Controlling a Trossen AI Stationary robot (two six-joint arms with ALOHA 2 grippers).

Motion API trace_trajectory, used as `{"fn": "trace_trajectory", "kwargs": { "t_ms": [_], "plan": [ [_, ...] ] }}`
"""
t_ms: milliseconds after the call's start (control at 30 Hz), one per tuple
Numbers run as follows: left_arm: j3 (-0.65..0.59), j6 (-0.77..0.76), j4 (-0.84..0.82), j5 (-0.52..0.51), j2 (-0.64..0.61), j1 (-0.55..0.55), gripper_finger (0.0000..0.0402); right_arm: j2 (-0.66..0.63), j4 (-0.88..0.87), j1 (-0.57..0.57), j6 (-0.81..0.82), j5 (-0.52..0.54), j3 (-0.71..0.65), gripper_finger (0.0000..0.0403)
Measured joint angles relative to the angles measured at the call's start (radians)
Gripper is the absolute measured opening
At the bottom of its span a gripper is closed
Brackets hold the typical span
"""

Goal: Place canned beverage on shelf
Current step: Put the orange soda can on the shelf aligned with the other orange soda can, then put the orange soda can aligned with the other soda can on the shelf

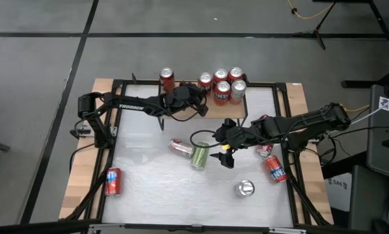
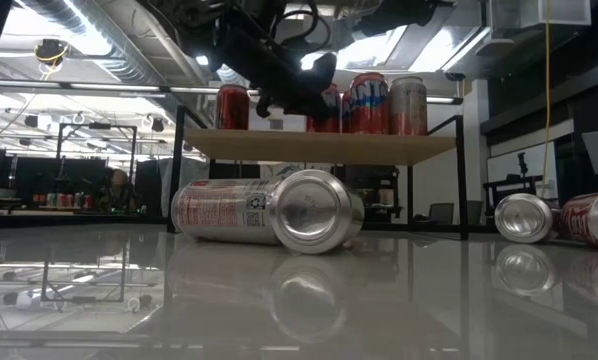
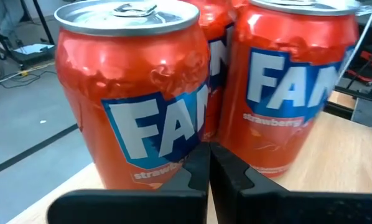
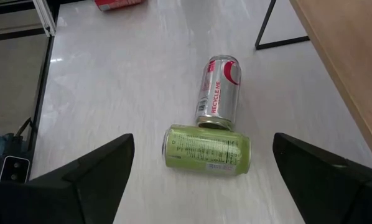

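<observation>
On the shelf (image 2: 319, 147) stand several red cans (image 1: 222, 91) and one apart (image 1: 166, 78), all upright on its light-wood top (image 3: 335, 155). My left gripper (image 1: 203, 99) is shut and reaches nearly level over the shelf top, its tips (image 3: 209, 165) at the gap between two red Fanta cans (image 3: 136, 106) (image 3: 292, 87). My right gripper (image 4: 203, 140) hangs open above the table. Below it a green can (image 4: 208, 149) and a silver-and-red can (image 4: 218, 92) lie on their sides, end to side. My left gripper has its shut fingertips (image 3: 198, 163) at the foot of the two red cans' walls (image 3: 173, 168), where the cans stand side by side. It comes level from the table's left. I cannot tell whether the tips touch the cans.
More cans are on the white table: a red one lying at the left edge (image 1: 113, 181), a silver one upright near the front (image 1: 245, 188), and two red ones lying at the right (image 1: 276, 168) (image 1: 265, 149). A black shelf leg (image 4: 267, 31) stands near the lying cans.
</observation>
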Motion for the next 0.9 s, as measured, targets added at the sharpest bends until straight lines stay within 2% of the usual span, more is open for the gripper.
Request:
{"fn": "trace_trajectory", "kwargs": {
  "t_ms": [467,733,900],
  "plan": [
    [0.0,-0.081,0.0,-0.001,0.0,0.035,0.0,0.0,0.0,0.0,0.0,0.0,0.0,0.0372],
    [0.0,-0.07,-0.002,0.0,0.0,0.03,0.0,0.0,0.0,0.0,0.0,0.0,0.0,0.0372],
    [-0.001,-0.069,-0.005,0.042,-0.014,0.018,0.0,0.0,-0.003,0.0,0.0,0.0,0.0,0.0372]
  ]
}}
